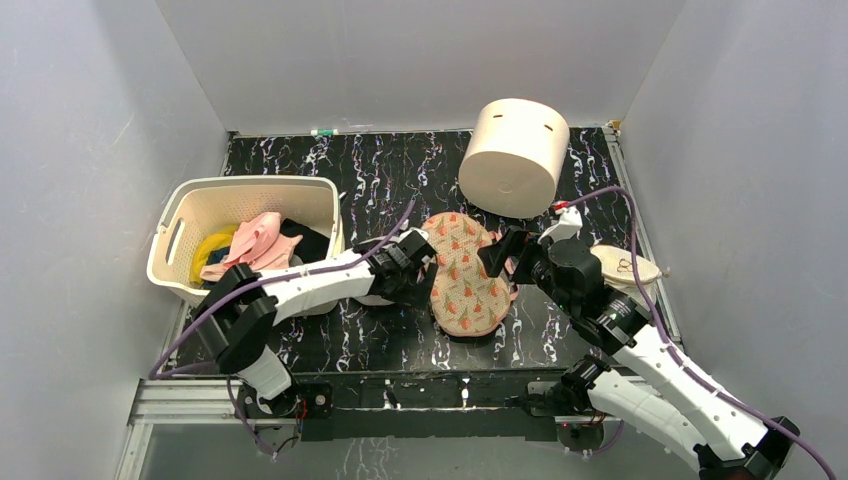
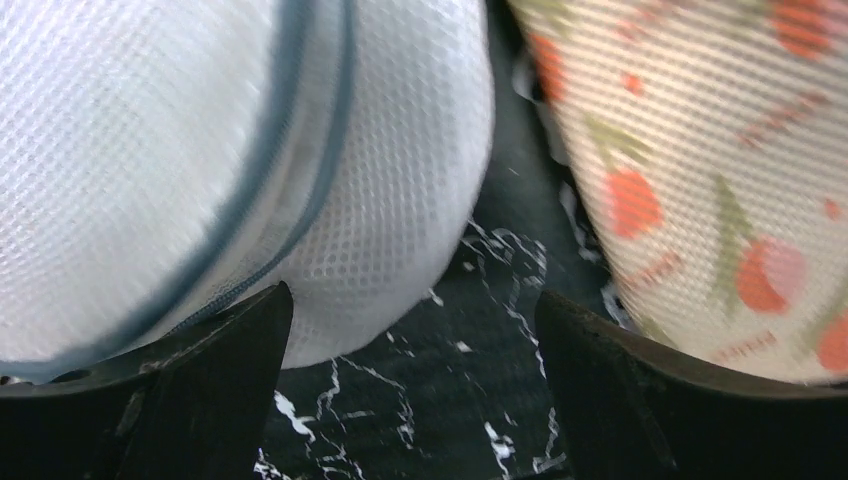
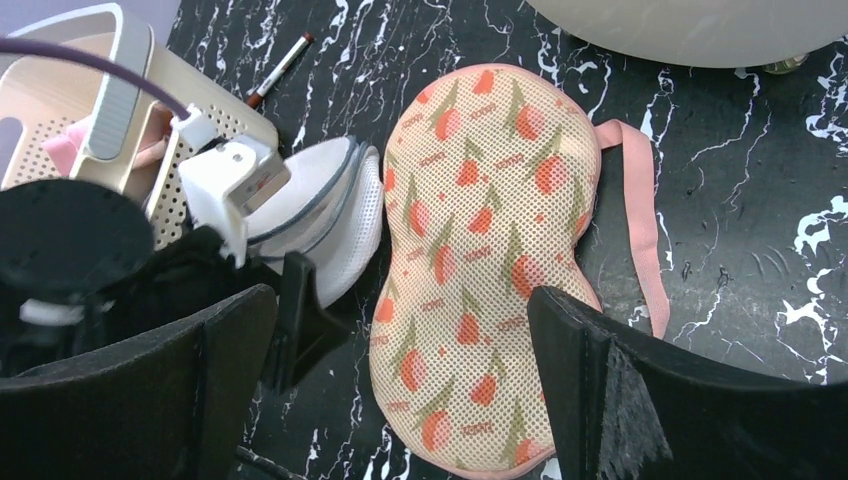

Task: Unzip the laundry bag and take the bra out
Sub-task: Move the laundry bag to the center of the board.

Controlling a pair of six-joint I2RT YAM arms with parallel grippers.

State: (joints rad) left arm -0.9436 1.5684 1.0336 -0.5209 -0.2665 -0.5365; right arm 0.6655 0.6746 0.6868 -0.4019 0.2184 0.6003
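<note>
Ref: laundry bag [image 1: 465,272].
L side: blocked, white mesh bag [image 3: 330,215] just beside; narrow gap btwn.
Far side: cream drum [image 1: 515,155] near.
Near side: bare table [image 1: 390,340], passable.

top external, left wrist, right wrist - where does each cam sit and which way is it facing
Top external: above and behind the arms, looking down on the table; left arm and right arm show, bases at bottom.
Left wrist: on the left arm, low, looking down at the table between the left fingers, white mesh bag at left.
Right wrist: on the right arm, looking down at the laundry bag; the right fingers frame the bottom.
Shared: the laundry bag shows in all three views.
</note>
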